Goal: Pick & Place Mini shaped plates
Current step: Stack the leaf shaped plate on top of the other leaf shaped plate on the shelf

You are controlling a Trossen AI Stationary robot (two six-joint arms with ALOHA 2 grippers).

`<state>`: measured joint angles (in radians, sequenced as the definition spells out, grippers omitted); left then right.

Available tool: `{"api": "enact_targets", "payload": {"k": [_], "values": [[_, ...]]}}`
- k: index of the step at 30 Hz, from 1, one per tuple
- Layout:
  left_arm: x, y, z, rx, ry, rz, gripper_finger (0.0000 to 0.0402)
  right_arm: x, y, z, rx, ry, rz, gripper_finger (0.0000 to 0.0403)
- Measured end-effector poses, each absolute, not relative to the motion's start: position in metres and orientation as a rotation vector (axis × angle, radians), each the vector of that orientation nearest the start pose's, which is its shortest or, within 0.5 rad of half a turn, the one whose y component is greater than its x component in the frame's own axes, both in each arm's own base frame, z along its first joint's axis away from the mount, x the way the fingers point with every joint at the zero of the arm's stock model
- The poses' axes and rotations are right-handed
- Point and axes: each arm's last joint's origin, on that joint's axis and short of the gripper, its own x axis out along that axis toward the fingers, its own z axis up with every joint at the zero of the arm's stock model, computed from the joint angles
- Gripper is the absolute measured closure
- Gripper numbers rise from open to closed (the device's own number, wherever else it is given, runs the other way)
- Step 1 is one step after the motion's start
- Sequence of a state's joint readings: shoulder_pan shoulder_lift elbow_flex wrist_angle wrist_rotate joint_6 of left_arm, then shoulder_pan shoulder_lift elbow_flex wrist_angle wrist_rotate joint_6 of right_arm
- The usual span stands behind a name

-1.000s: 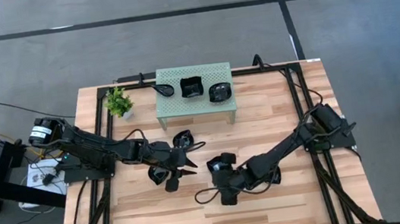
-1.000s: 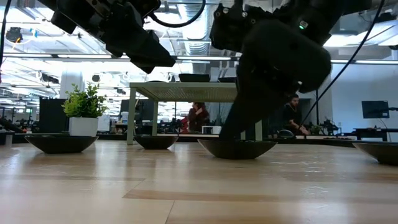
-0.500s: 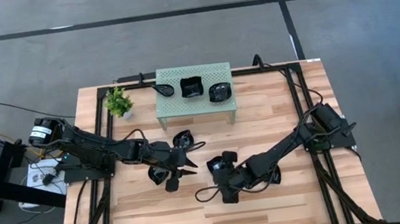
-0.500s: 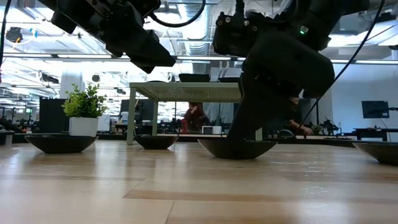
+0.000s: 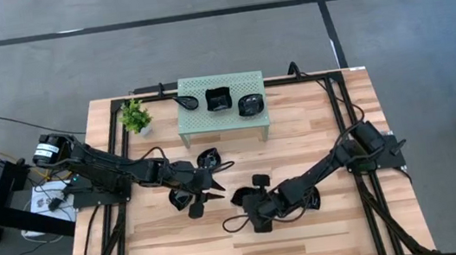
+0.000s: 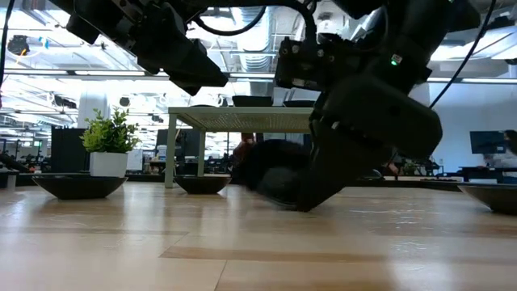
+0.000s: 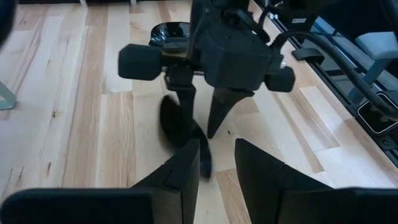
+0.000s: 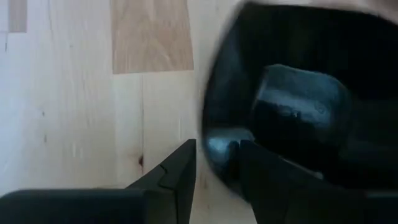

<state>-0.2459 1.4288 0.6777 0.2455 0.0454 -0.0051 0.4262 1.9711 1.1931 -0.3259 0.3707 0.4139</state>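
The black mini plate stands tipped up on the wooden table near its middle, one side of its rim on the wood. My right gripper points steeply down at it, open, with its fingers astride the plate's rim. The left wrist view shows the same plate blurred beside my right gripper's fingers. My left gripper hovers open just to the left of it, above the table, with nothing between its fingers. My right gripper comes at the plate from above, slanting toward the table's left. The plate's rim lies in the gap between the open fingers, one finger over the hollow and one outside. The plate is tilted, its low edge on the table. Which finger touches it I cannot tell.
A green perforated stand at the table's far middle carries three black plates. A small potted plant stands to its left. More black plates lie on the table. Dark rails edge the table's left and right sides.
My right gripper has come down onto the plate and tipped a little steeper. The plate, which lay flat on the table, has tipped up onto one edge and shifted slightly toward the table's left.
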Motion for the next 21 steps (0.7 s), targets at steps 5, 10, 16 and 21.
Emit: {"api": "enact_targets", "payload": {"k": [5, 10, 16, 21], "values": [[0.2783, -0.0713, 0.1948, 0.045, 0.504, -0.284, 0.0298, 0.3517, 0.1431, 0.1327, -0.062, 1.020, -0.175, 0.0305], [0.2783, -0.0712, 0.1948, 0.045, 0.503, -0.284, 0.0298, 0.3526, 0.1390, 0.1329, -0.078, 1.030, -0.173, 0.0351], [0.2783, -0.0713, 0.1948, 0.046, 0.503, -0.284, 0.0298, 0.3528, 0.1390, 0.1337, -0.106, 1.026, -0.160, 0.0398], [0.2783, -0.0713, 0.1948, 0.046, 0.503, -0.284, 0.0298, 0.3511, 0.1388, 0.1399, -0.098, 1.027, -0.149, 0.0396]]}}
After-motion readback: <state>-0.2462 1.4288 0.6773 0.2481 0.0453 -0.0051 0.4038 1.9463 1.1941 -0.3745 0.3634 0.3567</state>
